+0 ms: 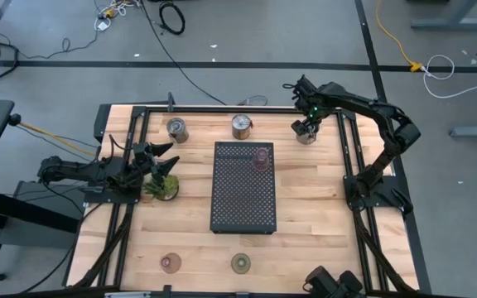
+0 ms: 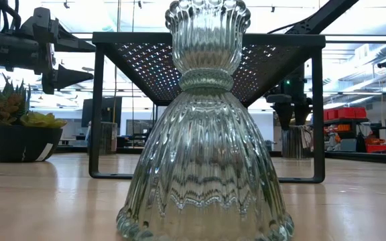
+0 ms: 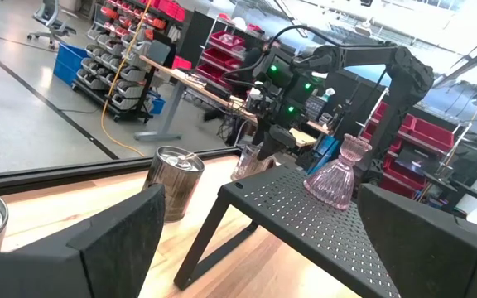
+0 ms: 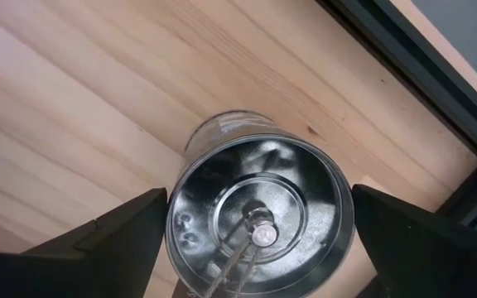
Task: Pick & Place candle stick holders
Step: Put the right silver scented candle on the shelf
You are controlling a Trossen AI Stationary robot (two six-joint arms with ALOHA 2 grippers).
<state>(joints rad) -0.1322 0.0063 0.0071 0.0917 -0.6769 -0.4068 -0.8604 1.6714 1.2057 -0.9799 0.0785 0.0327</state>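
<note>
The right gripper (image 1: 305, 132), fingers spread, straddles a silver cup (image 4: 259, 219) beyond the black perforated tray (image 1: 243, 199); the left gripper (image 1: 157, 159), fingers spread, hovers over the plant (image 1: 162, 187)

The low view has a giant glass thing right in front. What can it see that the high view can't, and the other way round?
Only the low view shows the clear ribbed glass candle holder as a tall bell shape, and the room behind. Only the high view shows a pinkish glass holder near the table's front edge, two more shiny silver metal cups along the back edge, and the pink glass holder on top of the black perforated tray. Both show that tray, the small green leafy plant and the right end effector over a silver cup.
</note>
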